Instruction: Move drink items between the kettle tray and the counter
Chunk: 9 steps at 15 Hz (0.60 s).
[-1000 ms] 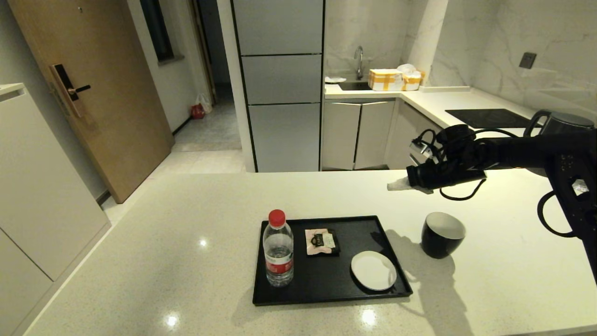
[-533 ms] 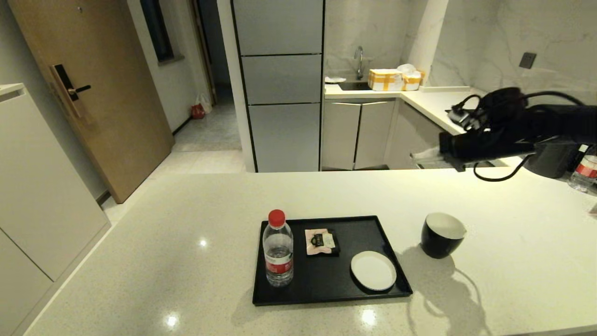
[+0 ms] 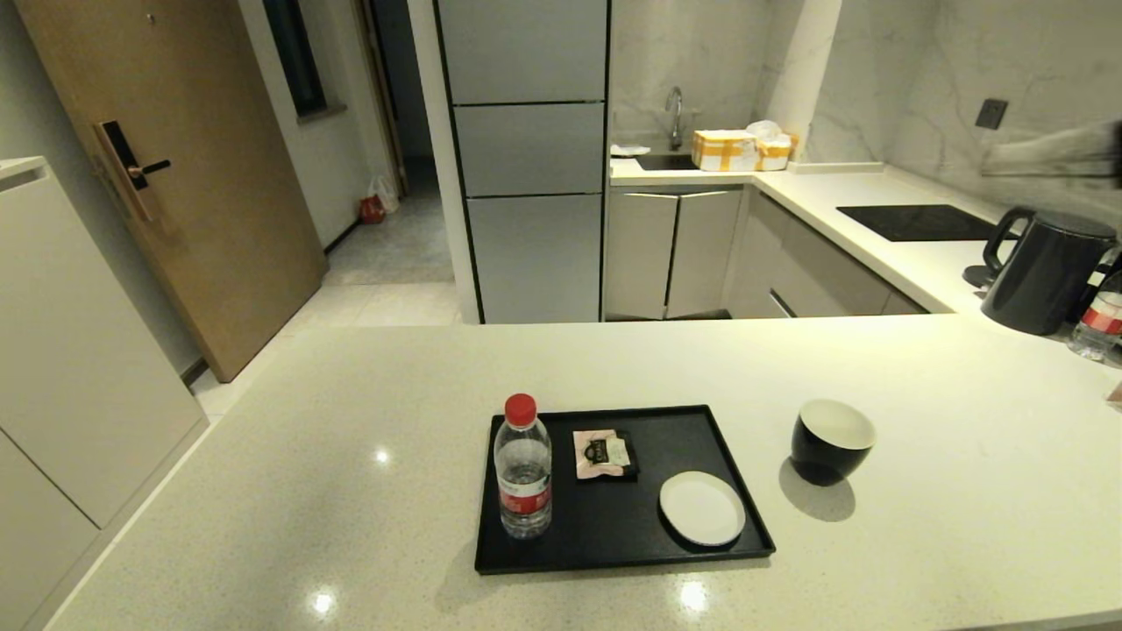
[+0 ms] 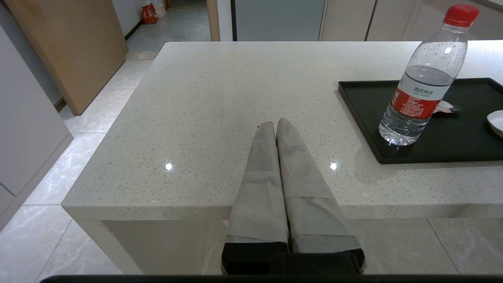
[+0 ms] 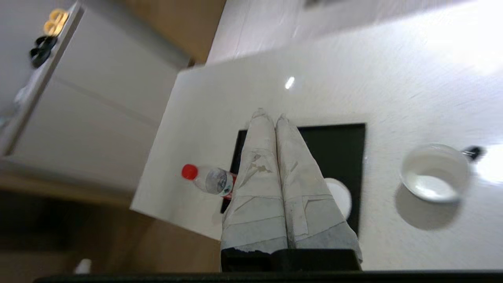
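tray (image 3: 614, 517): bottle (image 3: 523, 469), saucer (image 3: 701, 507) | cup (image 3: 831, 441): counter (image 3: 263, 491) | both grippers closed, empty

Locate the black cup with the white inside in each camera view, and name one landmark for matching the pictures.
Head view: the cup stands on the counter, just right of the tray, apart from it.
Left wrist view: not in it; only the tray's left part shows.
Right wrist view: the cup appears from above, beyond the tray's edge near the saucer.
Shared landmark: the red-capped water bottle.
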Available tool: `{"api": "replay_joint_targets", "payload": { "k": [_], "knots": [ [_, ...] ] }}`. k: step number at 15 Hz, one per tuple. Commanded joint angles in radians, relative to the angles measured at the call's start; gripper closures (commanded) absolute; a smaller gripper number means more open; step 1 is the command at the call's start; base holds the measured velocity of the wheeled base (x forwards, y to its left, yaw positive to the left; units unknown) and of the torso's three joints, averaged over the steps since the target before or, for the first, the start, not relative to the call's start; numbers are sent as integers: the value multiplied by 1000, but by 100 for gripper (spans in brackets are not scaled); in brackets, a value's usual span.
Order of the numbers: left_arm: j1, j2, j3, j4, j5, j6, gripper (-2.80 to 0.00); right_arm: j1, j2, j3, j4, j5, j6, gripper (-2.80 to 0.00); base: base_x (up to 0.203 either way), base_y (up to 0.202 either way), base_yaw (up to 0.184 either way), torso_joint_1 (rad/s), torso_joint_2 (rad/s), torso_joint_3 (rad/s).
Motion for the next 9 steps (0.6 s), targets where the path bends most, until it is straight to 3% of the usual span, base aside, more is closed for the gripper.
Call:
{"api": "replay_joint_targets", "payload": {
  "k": [1, 6, 9],
  "knots": [
    [0, -2, 0, -1, 0, -1, 0, -5, -466, 133, 63, -117, -47, 0, 0, 0, 0, 0, 0, 0],
    [0, -2, 0, -1, 0, -1, 0, 22, -1088, 344, 349, -493, -311, 0, 0, 0, 0, 0, 0, 0],
    [0, -2, 0, -1, 0, -1, 0, 156, -1189, 373, 546, -637, -403, 0, 0, 0, 0, 0, 0, 0]
  ]
}}
